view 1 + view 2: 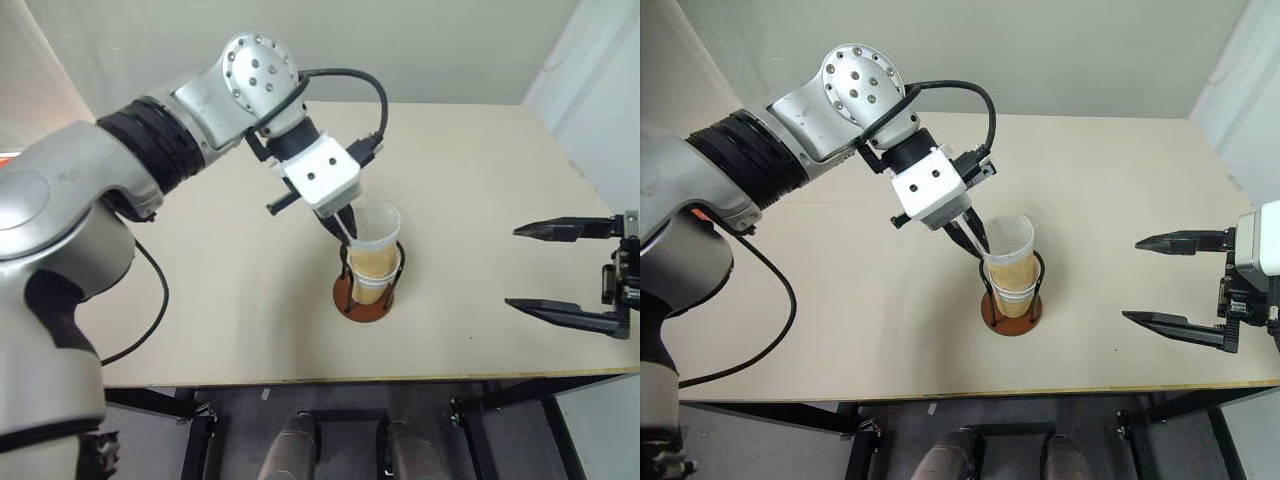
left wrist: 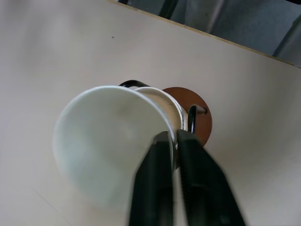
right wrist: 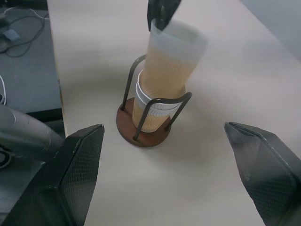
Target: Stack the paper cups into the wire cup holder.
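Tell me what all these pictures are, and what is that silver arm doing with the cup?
It's a robot with two arms. Two pictures come from cameras in its head, looking down at a table. The other two come from little cameras on its wrists. On the table stands a wire cup holder with paper cups nested inside. The left gripper has its two black fingers pinched on the rim of the top cup, which leans a bit as it sits in the stack. The right gripper waits off to the side, wide open, holding nothing.

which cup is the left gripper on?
The top cup of the stack in the wire holder. The left gripper pinches its rim; lower cups sit nested, untouched.
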`<move>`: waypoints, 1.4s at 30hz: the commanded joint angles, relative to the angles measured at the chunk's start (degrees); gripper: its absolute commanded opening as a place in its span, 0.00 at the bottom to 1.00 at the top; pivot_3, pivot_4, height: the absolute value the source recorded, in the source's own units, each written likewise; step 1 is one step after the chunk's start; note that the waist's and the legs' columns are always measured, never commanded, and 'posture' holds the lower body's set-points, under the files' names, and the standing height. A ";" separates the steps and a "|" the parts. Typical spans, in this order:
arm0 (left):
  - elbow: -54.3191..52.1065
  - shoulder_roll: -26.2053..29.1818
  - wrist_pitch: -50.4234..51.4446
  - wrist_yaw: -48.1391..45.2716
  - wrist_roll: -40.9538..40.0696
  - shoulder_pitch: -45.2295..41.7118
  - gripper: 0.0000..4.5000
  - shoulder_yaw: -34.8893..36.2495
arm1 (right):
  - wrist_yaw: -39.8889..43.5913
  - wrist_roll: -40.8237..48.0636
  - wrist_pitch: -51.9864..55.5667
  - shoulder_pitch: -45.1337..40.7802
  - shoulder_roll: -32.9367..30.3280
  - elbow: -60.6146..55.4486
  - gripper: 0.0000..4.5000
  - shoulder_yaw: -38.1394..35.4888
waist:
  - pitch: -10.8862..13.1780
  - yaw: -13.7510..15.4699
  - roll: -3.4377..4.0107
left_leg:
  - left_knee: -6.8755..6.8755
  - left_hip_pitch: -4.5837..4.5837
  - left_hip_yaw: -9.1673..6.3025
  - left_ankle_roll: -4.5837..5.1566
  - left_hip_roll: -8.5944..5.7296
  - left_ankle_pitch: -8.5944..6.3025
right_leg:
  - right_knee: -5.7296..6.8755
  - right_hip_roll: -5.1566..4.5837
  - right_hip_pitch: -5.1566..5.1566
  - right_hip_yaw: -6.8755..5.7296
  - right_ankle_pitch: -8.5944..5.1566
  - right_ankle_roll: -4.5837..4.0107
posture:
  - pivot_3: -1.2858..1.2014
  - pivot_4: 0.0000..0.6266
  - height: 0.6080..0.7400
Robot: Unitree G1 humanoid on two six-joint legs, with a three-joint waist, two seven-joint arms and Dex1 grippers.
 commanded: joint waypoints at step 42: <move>-15.11 14.81 47.14 48.49 15.06 69.29 0.58 97.56 | -34.97 -37.82 -26.94 -54.32 24.50 71.73 0.97 33.09 | -0.09 -2.17 0.26 | -1.49 1.15 -0.08 -0.89 0.40 1.36 | 1.14 0.27 -0.44 0.08 0.14 -1.76 | 0.52 0.24 1.00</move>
